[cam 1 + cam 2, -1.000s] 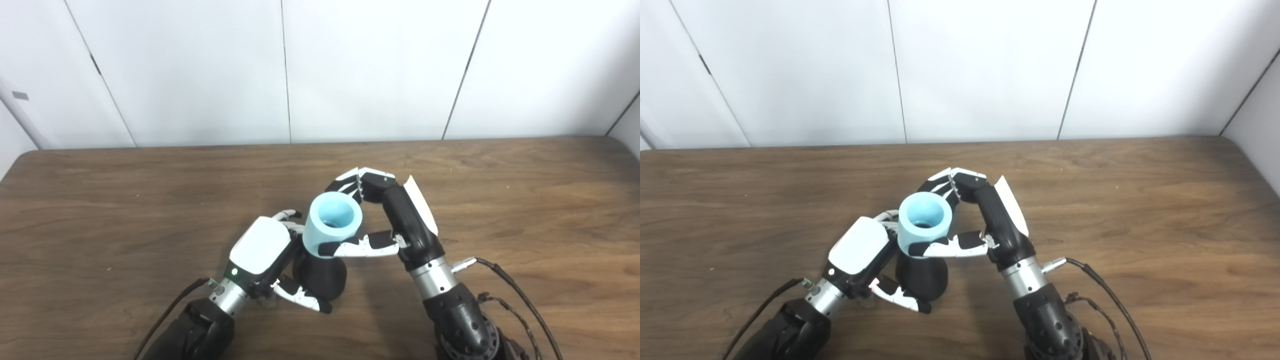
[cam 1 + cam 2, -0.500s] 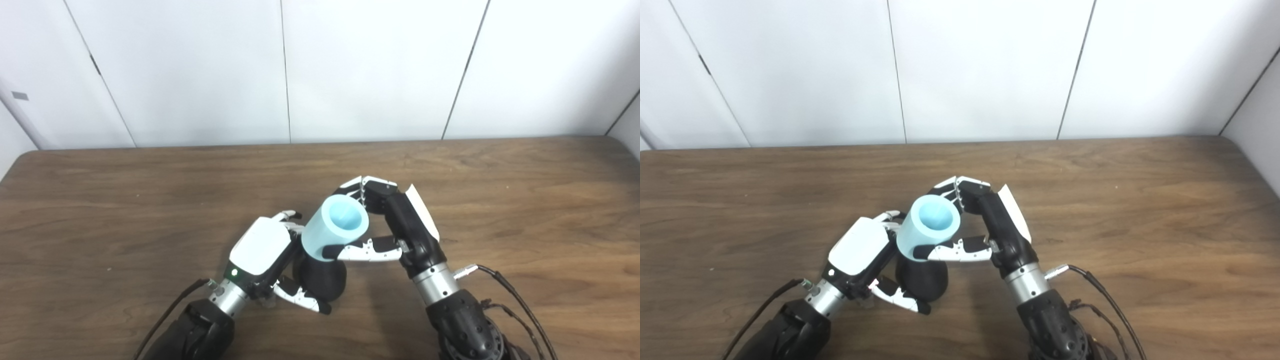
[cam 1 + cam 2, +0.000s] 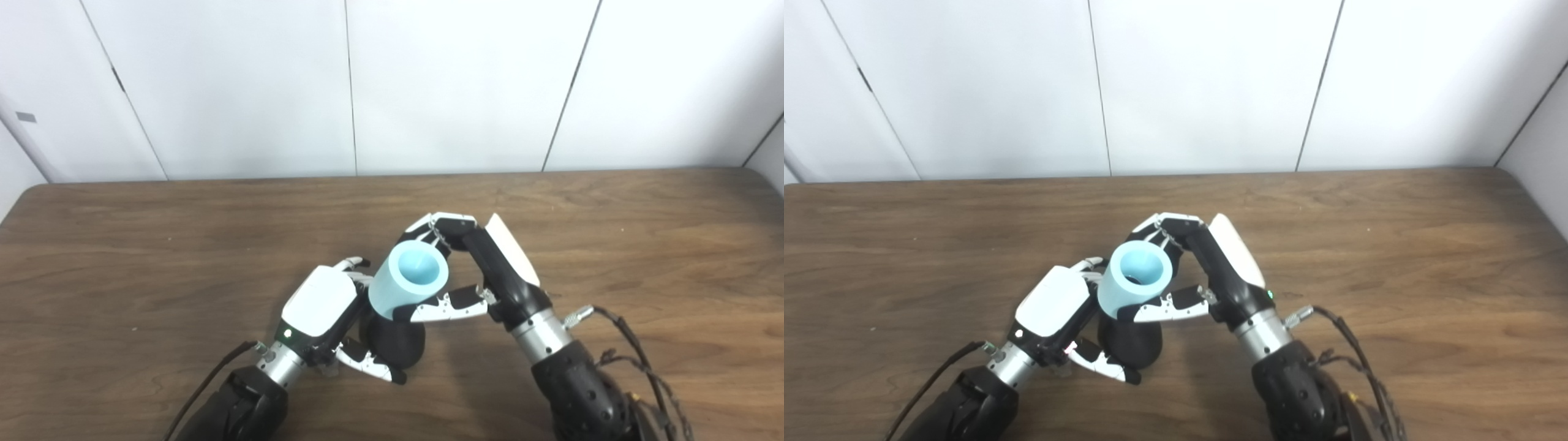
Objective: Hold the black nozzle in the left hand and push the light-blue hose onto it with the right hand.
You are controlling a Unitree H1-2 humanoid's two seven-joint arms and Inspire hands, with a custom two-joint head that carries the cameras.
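Ideally, the right hand, clamped on the light-blue hose (tilted now), pushes squarely onto the black nozzle gripped by the left hand.

The black nozzle, rounded and dark, is seen upright. The light-blue hose, a short open-ended tube, is seated on top of the nozzle, tilted.

Matt light-blue hose; matt black nozzle; glossy plastic hand shells; wood-grain table.
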